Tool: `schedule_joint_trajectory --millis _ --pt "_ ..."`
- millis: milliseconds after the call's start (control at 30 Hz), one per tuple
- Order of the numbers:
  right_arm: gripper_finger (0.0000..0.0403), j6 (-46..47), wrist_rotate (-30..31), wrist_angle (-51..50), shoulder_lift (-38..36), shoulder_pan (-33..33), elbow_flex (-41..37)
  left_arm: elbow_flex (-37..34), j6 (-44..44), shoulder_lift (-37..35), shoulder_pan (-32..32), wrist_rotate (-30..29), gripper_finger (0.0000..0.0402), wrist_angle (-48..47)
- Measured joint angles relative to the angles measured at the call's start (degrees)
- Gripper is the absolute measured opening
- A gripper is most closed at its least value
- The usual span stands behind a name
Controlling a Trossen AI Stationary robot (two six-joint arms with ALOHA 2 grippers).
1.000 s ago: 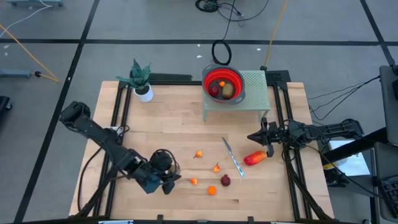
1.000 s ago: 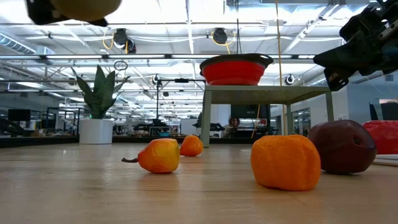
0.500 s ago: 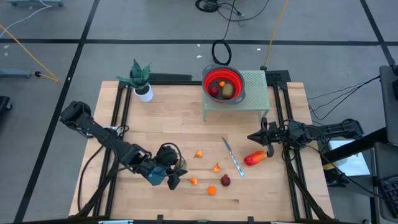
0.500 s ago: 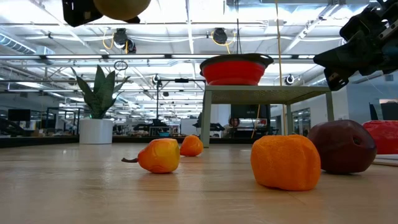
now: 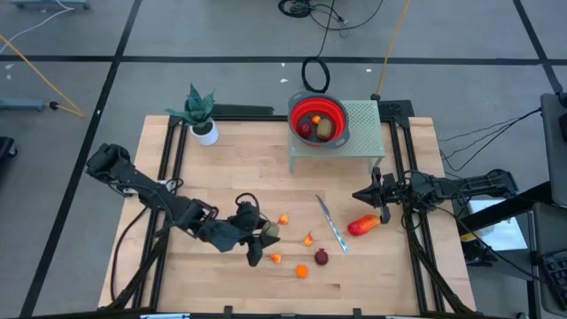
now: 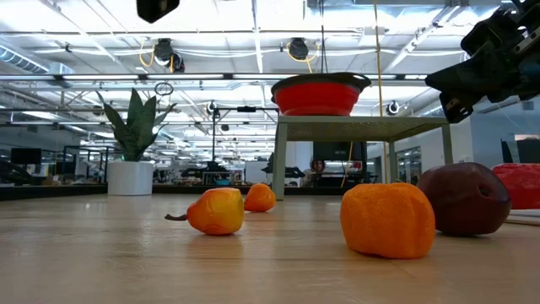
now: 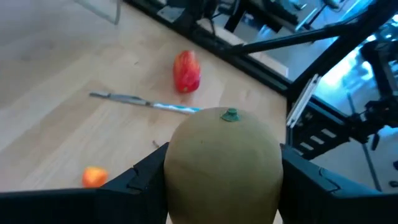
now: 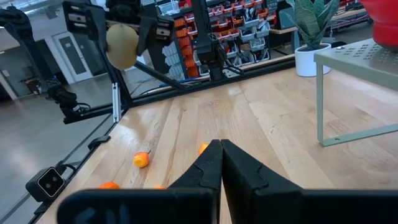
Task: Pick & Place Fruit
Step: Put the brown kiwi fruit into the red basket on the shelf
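One olive-brown fruit (image 7: 222,165) sits clamped between my left gripper (image 5: 258,237) fingers, lifted above the table's (image 5: 239,168) front half. Below lie small orange pieces (image 5: 301,271) and a dark red ball (image 5: 321,257). My right gripper (image 5: 383,197), fingers pressed together and empty, hovers by the red-orange piece (image 5: 363,225). Farthest, the red bowl (image 5: 319,117) holds more fruit.

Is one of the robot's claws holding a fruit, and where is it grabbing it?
Yes. The left gripper holds a round olive-brown fruit by its two opposite sides, above the table. The right gripper is shut and holds nothing.
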Motion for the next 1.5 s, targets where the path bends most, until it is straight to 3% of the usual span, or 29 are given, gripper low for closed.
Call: schedule_joint_trajectory --millis 800,1100,1267,1500 --pt "0.0004 0.0 -0.02 0.0 0.0 0.0 0.0 0.0 -0.31 0.0 0.7 -0.07 0.0223 1.03" --pt "0.0004 0.0 -0.02 0.0 0.0 -0.02 0.0 0.0 1.69 0.02 1.54 0.49 0.0223 6.66" --pt "0.0004 0.0 -0.02 -0.02 0.02 0.0 0.0 0.02 7.05 0.02 2.97 7.34 0.0223 16.48" --pt "0.0004 0.0 -0.02 -0.02 0.02 0.0 0.0 0.02 14.74 0.02 5.06 21.58 0.0223 31.87"
